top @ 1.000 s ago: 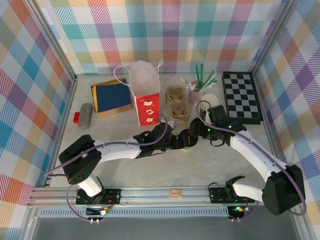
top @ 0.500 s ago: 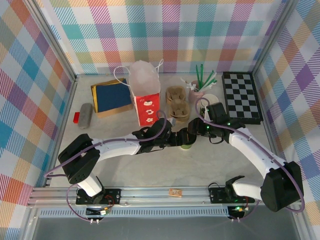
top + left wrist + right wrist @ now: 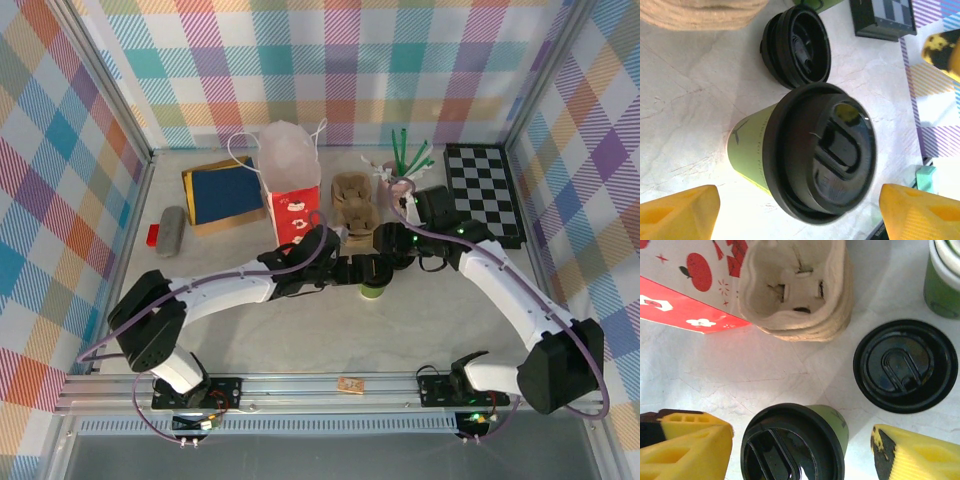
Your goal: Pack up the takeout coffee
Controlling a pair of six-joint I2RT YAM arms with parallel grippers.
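The takeout coffee (image 3: pixel 373 291), a green paper cup with a black lid, stands upright on the pale table. In the left wrist view the takeout coffee (image 3: pixel 820 155) sits between my left gripper's (image 3: pixel 800 212) yellow fingers (image 3: pixel 680 210), which are wide apart and clear of it. From the right wrist the takeout coffee (image 3: pixel 790 445) shows from above, and my right gripper (image 3: pixel 800 455) is open around it without touching. In the top view my left gripper (image 3: pixel 352 270) and right gripper (image 3: pixel 388 262) meet just behind the cup.
A loose black lid (image 3: pixel 905 365) lies beside the cup. The stacked pulp cup carrier (image 3: pixel 355 205) and the red paper bag (image 3: pixel 290 200) stand behind. A lidless green cup (image 3: pixel 942 275), a chessboard (image 3: pixel 483 192), a blue book (image 3: pixel 222 192) and a straw holder (image 3: pixel 400 170) line the back.
Both grippers have opened wider and drawn back from the lidded cup toward the far side. The cup now stands free on the table in front of them.
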